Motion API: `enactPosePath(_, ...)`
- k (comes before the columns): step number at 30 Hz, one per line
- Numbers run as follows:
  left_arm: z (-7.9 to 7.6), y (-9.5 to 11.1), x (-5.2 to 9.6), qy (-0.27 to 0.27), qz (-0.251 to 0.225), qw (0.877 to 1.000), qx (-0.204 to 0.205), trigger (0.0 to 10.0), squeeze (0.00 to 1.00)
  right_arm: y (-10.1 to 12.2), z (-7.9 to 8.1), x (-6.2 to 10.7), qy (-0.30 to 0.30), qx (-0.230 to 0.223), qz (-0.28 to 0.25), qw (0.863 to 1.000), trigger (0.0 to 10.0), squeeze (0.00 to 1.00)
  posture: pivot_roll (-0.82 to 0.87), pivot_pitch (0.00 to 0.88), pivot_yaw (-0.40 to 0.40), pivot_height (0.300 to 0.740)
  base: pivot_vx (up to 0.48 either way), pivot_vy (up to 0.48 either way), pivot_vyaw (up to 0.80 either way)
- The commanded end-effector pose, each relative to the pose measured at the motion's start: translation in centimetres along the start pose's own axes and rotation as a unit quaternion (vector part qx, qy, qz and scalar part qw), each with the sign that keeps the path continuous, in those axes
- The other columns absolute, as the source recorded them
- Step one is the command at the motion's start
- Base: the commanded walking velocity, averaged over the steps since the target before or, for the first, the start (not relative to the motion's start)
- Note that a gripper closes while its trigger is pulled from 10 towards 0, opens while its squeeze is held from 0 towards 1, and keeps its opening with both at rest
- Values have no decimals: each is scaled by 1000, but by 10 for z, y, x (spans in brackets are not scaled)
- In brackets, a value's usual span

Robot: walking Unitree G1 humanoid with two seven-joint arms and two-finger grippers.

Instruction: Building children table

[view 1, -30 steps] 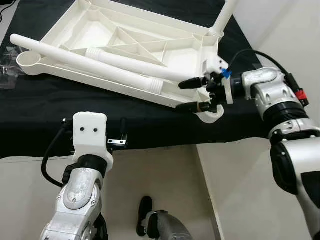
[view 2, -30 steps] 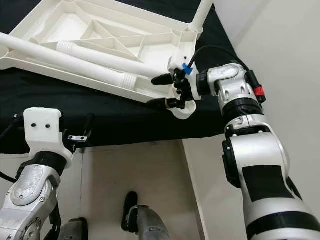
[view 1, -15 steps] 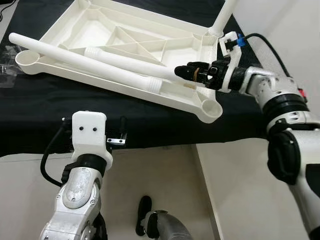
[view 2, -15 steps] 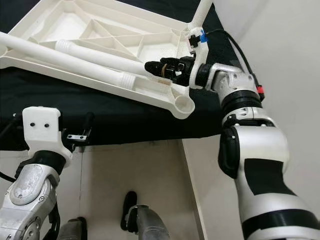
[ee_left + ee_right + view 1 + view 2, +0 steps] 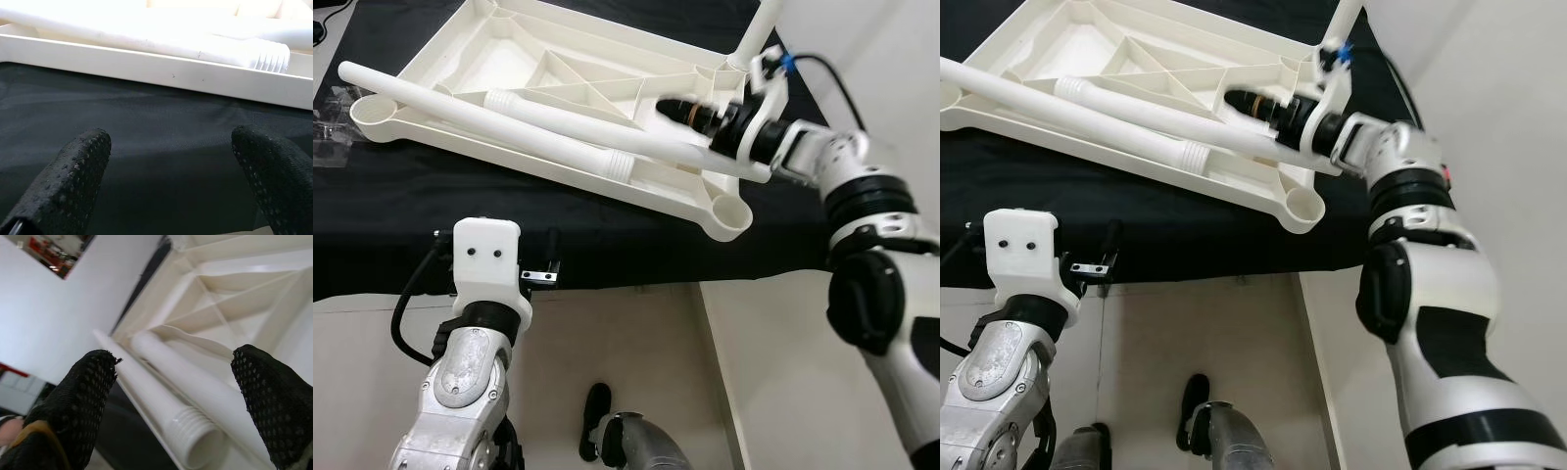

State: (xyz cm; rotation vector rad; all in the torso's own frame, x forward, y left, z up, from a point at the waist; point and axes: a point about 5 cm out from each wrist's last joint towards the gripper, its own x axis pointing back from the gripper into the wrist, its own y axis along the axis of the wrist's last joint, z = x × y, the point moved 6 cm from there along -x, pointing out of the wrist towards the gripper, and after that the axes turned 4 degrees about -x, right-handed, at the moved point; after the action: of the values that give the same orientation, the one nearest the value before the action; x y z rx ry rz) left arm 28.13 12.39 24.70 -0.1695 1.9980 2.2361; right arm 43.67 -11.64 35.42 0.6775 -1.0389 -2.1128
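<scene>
The white tabletop (image 5: 544, 168) lies upside down on a black cloth. One white leg (image 5: 756, 34) stands fitted in its far right corner. Two loose legs (image 5: 460, 116) (image 5: 578, 122) lie across the ribbed underside. My right gripper (image 5: 677, 110) hovers open over the tabletop near its right end. In the right wrist view its fingertips (image 5: 93, 382) stand either side of a leg's threaded end (image 5: 195, 443) without touching it. The near right corner socket (image 5: 732, 213) is bare. My left gripper (image 5: 176, 166) is open, low before the cloth's front edge, facing the tabletop's rim (image 5: 146, 68).
A clear plastic bag (image 5: 328, 127) lies at the cloth's left edge. The black cloth (image 5: 636, 245) drops off at the front, with beige floor (image 5: 636, 352) below. A white wall (image 5: 891, 69) stands close on the right.
My right gripper has left the near right corner socket. It has swung up and back over the tabletop, along the loose leg's end. The left arm has stayed put.
</scene>
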Motion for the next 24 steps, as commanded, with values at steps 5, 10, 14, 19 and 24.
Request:
enactPosePath(5, -3, -6, 0, -9, 9, 1000, 1, 10000, 0, -24, 28, 16, 120, -52, 66, 989, 10000, 0, 6, 304, -176, 740, 0, 0, 0)
enactPosePath(10, -3, -6, 0, -9, 9, 1000, 1, 10000, 0, -65, 12, 19, 63, -82, 159, 982, 10000, 0, 4, 305, -173, 740, 0, 0, 0)
enactPosePath(14, -2, -7, 0, -9, 9, 1000, -1, 10000, 0, -92, -8, 17, -9, -107, 190, 976, 10000, 0, 1, 307, -171, 740, 0, 0, 0)
enactPosePath(19, -2, -7, 0, -9, 9, 1000, 0, 10000, 0, -96, -24, 11, -62, -118, 167, 977, 10000, 0, 4, 309, -172, 740, 0, 0, 0)
enactPosePath(24, -3, -7, 0, -10, 9, 1000, 1, 10000, 0, -98, -31, 9, -92, -117, 146, 978, 10000, 0, 6, 310, -171, 740, 0, 0, 0)
